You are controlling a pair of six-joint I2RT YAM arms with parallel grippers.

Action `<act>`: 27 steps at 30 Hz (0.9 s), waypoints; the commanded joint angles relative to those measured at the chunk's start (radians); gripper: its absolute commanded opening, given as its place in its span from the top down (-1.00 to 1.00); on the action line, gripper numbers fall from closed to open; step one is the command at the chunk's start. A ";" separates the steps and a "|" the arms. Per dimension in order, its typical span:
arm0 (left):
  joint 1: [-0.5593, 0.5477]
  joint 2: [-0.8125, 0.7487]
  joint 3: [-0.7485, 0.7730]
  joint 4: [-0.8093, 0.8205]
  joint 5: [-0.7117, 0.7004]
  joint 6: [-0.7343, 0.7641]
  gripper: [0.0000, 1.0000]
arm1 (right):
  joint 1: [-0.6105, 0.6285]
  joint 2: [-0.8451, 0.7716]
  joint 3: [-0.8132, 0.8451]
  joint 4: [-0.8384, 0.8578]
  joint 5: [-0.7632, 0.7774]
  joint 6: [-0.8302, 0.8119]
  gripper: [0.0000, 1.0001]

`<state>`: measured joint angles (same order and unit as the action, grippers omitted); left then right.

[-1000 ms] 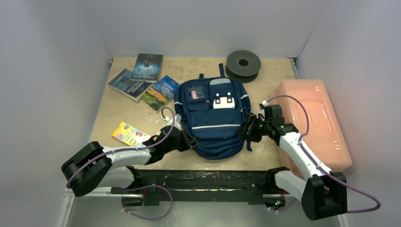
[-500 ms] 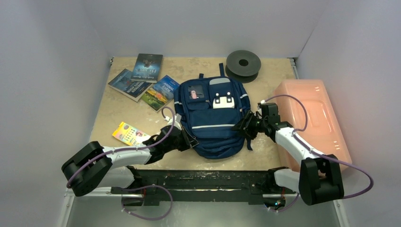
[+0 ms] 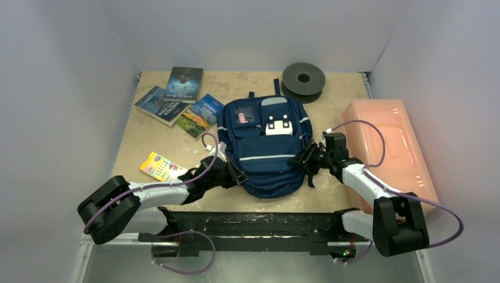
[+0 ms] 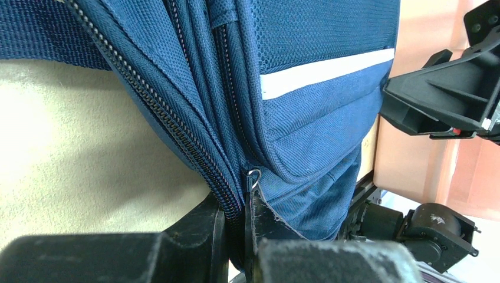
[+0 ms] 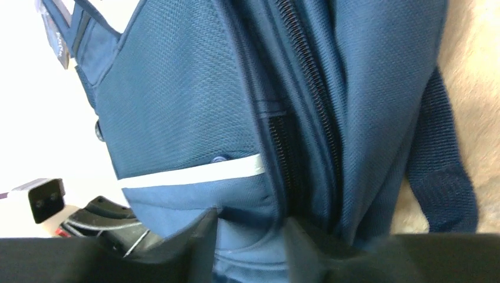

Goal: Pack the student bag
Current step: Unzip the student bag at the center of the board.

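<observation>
The student bag [image 3: 265,156] lies flat and front up in the middle of the bench [image 3: 141,147], between the two arms. The pink box [image 3: 395,147] sits to its right and the books [image 3: 177,100] at the far left, not yet packed.

The step in hand looks to be opening the main zip. The left claw [image 4: 236,213] is clamped on the bag's zip seam at the near left corner, just below the small zip ring [image 4: 253,175]. The right claw [image 5: 247,223] has its fingers apart, with a fold of the bag's right side between them.

To do this well, the right claw should pinch fabric only — not the strap — and hold firm. The left should then draw along the line of the zip teeth, low and steady, so the bag neither slides nor bunches. A pull off that line would likely jam the slider.

Against a second ago, the right arm has folded its elbow inward and brought its claw closer against the bag. The bag, the box and the left arm lie as they did.
</observation>
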<state>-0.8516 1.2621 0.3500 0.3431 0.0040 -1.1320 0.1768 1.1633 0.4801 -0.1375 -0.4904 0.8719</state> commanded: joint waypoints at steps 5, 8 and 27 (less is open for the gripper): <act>-0.016 -0.092 0.088 -0.144 -0.008 0.184 0.51 | 0.001 -0.042 0.075 0.082 -0.095 0.199 1.00; -0.104 -0.235 0.150 -0.331 -0.171 0.295 0.05 | 0.001 -0.124 0.089 -0.008 -0.129 0.305 1.00; -0.331 -0.226 0.620 -1.162 -0.658 0.041 -0.17 | 0.000 -0.190 0.151 -0.082 -0.092 0.643 1.00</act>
<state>-1.1740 1.1069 0.9016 -0.6003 -0.5011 -1.0157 0.1707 0.9749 0.5926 -0.2420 -0.5823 1.4342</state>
